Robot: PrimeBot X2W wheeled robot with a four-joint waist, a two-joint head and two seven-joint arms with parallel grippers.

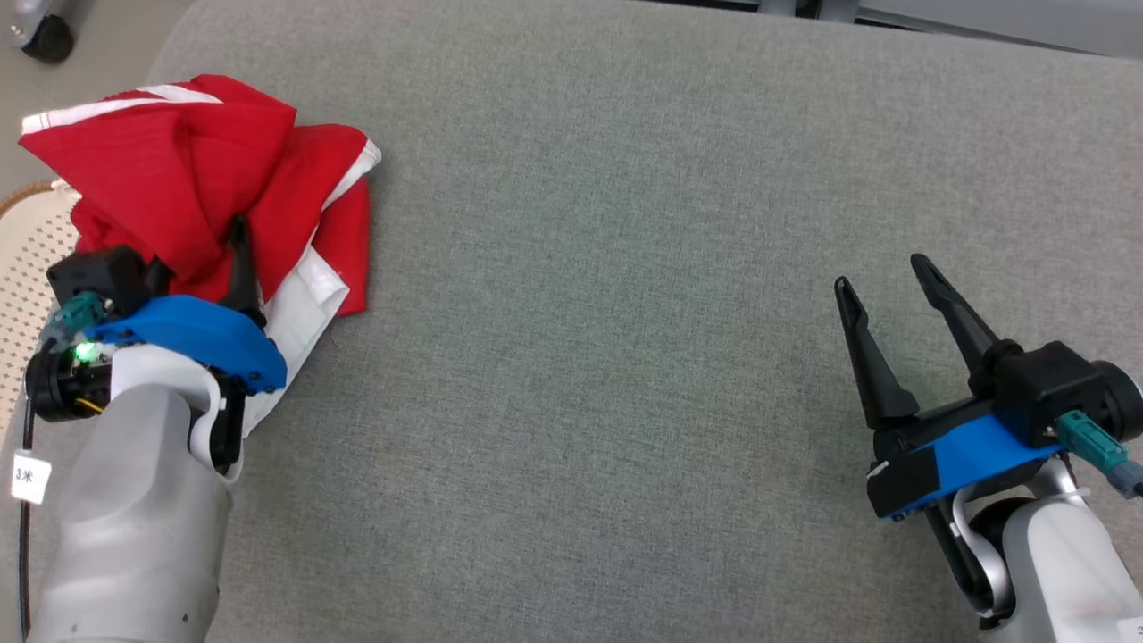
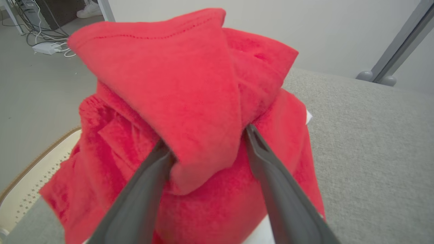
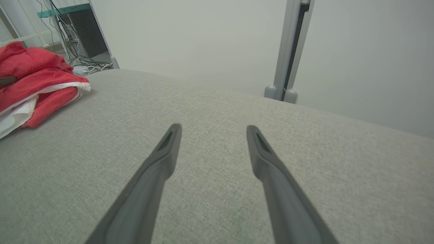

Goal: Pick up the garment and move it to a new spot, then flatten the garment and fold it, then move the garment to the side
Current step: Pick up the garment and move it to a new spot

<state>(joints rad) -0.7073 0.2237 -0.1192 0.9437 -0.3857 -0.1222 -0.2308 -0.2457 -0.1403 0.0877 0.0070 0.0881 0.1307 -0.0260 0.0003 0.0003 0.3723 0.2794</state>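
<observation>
Left claw: our left gripper (image 2: 206, 139) stands spread wide, its fingers straddling a raised fold of cloth, with nothing clamped yet.
Right claw: our right gripper (image 1: 882, 277) is released and empty, over bare cushion and well apart from the cloth.
Garment: the red garment with white trim (image 1: 205, 170) lies crumpled at the left far corner of the grey upholstered surface (image 1: 580, 357).
Risk: if we close on this top fold alone, we judge one layer may lift while the rest drags, or slips from a thin pinch.
Edge: the left rim runs just beside the heap, above a woven cane panel (image 1: 27, 259); a pull that way could spill cloth off.
Open room: we have a wide bare stretch to the right, between the heap and the right claw.
Far: floor cables (image 2: 51, 47) lie well beyond.
</observation>
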